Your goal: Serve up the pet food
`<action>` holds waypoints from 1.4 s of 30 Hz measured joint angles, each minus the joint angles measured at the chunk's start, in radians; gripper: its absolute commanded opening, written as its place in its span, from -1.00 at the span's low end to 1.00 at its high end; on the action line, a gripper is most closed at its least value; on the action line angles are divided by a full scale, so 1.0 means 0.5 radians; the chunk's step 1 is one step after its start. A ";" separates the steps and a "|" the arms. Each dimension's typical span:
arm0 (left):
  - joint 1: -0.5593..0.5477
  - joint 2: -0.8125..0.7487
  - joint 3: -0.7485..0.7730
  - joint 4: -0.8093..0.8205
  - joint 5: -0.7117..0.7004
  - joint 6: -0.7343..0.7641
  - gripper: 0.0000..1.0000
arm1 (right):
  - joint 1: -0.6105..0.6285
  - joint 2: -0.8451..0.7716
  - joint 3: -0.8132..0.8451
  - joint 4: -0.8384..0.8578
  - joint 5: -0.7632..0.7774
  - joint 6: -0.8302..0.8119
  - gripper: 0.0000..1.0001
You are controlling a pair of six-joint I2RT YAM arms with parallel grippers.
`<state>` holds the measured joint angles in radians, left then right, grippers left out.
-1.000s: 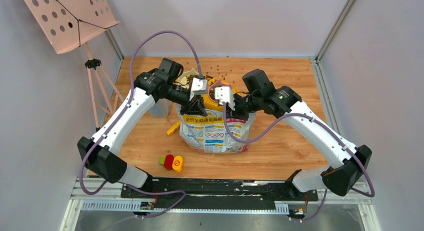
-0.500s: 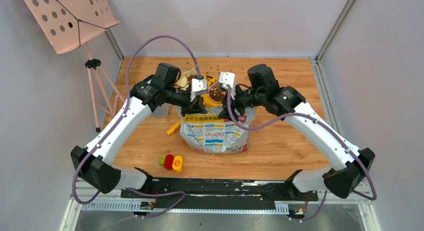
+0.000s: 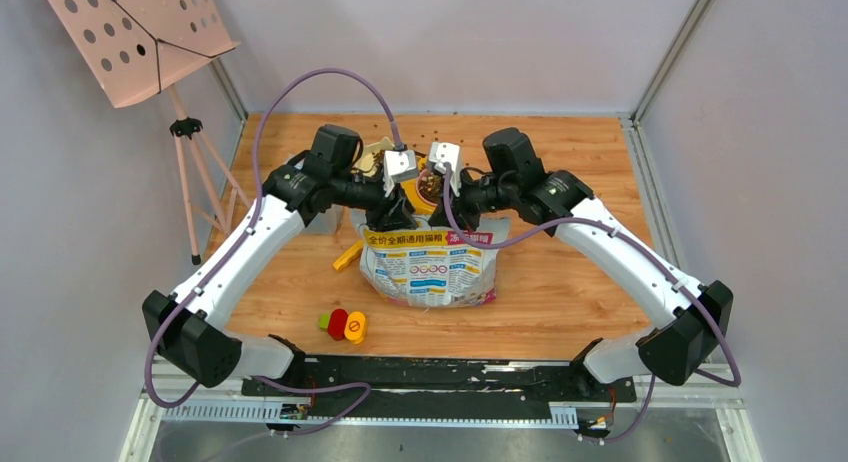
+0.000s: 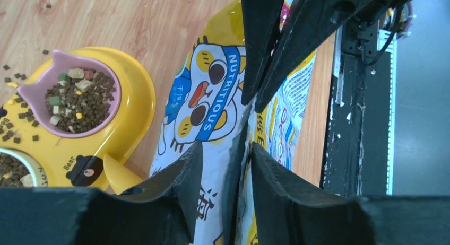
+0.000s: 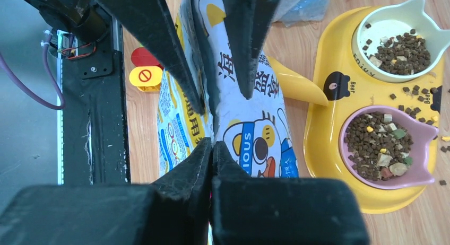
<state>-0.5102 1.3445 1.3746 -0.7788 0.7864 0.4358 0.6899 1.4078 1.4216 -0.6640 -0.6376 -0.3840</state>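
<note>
The white printed bag (image 3: pixel 430 267) stands mid-table. My right gripper (image 5: pixel 212 144) is shut on the bag's (image 5: pixel 254 144) top edge, seen from above at the right gripper (image 3: pixel 447 214). My left gripper (image 4: pixel 225 149) is open and straddles the same edge of the bag (image 4: pixel 209 96), just left at the left gripper (image 3: pixel 395 217). Pet food fills the pink bowl (image 4: pixel 79 99) and partly covers the white bowl (image 5: pixel 403 51) of the yellow feeder (image 5: pixel 323 128) behind the bag. A yellow scoop (image 3: pixel 347 255) lies beside the bag.
Loose kibble (image 3: pixel 440 142) is scattered on the wood behind the feeder. A red, yellow and green block (image 3: pixel 343 325) lies near the front edge. A pink music stand (image 3: pixel 140 32) stands at the left. A black rail (image 3: pixel 440 372) runs along the near edge.
Both wrists have moved back and closer together over the bag's top. The right arm has swung left. The bag's top is about as wide as before.
</note>
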 measured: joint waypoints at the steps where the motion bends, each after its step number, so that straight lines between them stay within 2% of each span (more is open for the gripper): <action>1: 0.000 0.000 -0.008 0.030 0.020 -0.004 -0.07 | 0.002 -0.001 -0.002 0.003 -0.005 0.002 -1.00; 3: 0.000 0.000 -0.015 0.044 0.071 -0.001 -0.23 | 0.003 -0.003 -0.003 0.008 -0.015 0.002 -1.00; 6: 0.000 0.009 -0.014 0.032 0.174 0.027 -0.67 | 0.005 -0.008 -0.005 0.011 -0.017 -0.002 -1.00; 9: 0.000 0.069 0.017 -0.040 0.252 0.093 -0.95 | 0.005 -0.024 -0.037 0.036 -0.020 -0.005 -0.98; 10: 0.000 0.094 0.029 -0.059 0.271 0.111 -1.00 | 0.005 -0.031 -0.049 0.042 -0.019 -0.008 -0.78; 12: 0.002 0.130 0.047 -0.092 0.309 0.149 -1.00 | 0.005 -0.051 -0.091 0.064 -0.021 -0.021 -0.20; 13: 0.002 0.134 0.047 -0.105 0.313 0.162 -1.00 | 0.005 -0.060 -0.109 0.067 -0.025 -0.038 -0.06; 15: 0.002 0.131 0.047 -0.120 0.320 0.174 -1.00 | 0.005 -0.072 -0.137 0.063 -0.023 -0.051 0.01; 16: 0.002 0.131 0.047 -0.121 0.322 0.175 -1.00 | 0.005 -0.074 -0.144 0.058 -0.017 -0.074 -0.02; 18: 0.002 0.131 0.047 -0.122 0.322 0.174 -1.00 | 0.005 -0.074 -0.150 0.040 -0.011 -0.104 -0.22; 21: 0.002 0.130 0.047 -0.120 0.312 0.166 -1.00 | 0.005 -0.074 -0.149 -0.012 0.011 -0.185 -0.89; 22: 0.002 0.129 0.047 -0.119 0.309 0.163 -0.92 | 0.005 -0.074 -0.149 -0.035 0.021 -0.210 -0.99; 23: 0.002 0.127 0.047 -0.119 0.308 0.162 -0.80 | 0.002 -0.074 -0.149 -0.057 0.023 -0.233 -1.00; 24: 0.002 0.127 0.047 -0.119 0.307 0.163 -0.59 | -0.003 -0.074 -0.149 -0.073 0.020 -0.248 -1.00; 25: 0.002 0.127 0.049 -0.125 0.307 0.163 -0.50 | -0.006 -0.075 -0.148 -0.078 0.019 -0.260 -1.00; 27: 0.001 0.127 0.055 -0.149 0.301 0.175 -0.47 | -0.011 -0.078 -0.148 -0.082 0.016 -0.293 -1.00; 28: 0.000 0.127 0.056 -0.160 0.297 0.185 -0.49 | -0.012 -0.080 -0.148 -0.085 0.016 -0.303 -1.00; 30: 0.000 0.127 0.063 -0.201 0.282 0.209 -0.69 | -0.012 -0.085 -0.148 -0.090 0.016 -0.317 -0.95; 31: 0.001 0.127 0.070 -0.230 0.273 0.233 -0.92 | -0.012 -0.088 -0.148 -0.092 0.017 -0.322 -0.65; 32: 0.002 0.127 0.078 -0.259 0.268 0.255 -0.97 | -0.014 -0.089 -0.148 -0.094 0.017 -0.323 -0.37; 33: 0.004 0.127 0.083 -0.276 0.261 0.275 -1.00 | -0.016 -0.089 -0.148 -0.101 0.017 -0.323 -0.28; 35: 0.013 0.127 0.089 -0.327 0.257 0.307 -1.00 | -0.032 -0.094 -0.149 -0.148 0.040 -0.333 -0.36; 38: 0.019 0.127 0.090 -0.346 0.261 0.314 -1.00 | -0.061 -0.106 -0.149 -0.204 0.069 -0.356 -0.88; 39: 0.019 0.127 0.092 -0.346 0.259 0.314 -1.00 | -0.065 -0.111 -0.149 -0.214 0.069 -0.364 -1.00; 40: 0.020 0.127 0.093 -0.343 0.253 0.313 -0.91 | -0.066 -0.116 -0.149 -0.230 0.066 -0.365 -1.00; 41: 0.020 0.127 0.095 -0.341 0.246 0.311 -0.52 | -0.068 -0.124 -0.149 -0.248 0.067 -0.372 -1.00; 42: 0.021 0.127 0.096 -0.343 0.244 0.307 -0.32 | -0.068 -0.133 -0.149 -0.258 0.067 -0.377 -0.98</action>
<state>-0.4999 1.4082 1.4227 -0.9504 0.9085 0.5892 0.6559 1.3415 1.3472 -0.7929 -0.6041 -0.5724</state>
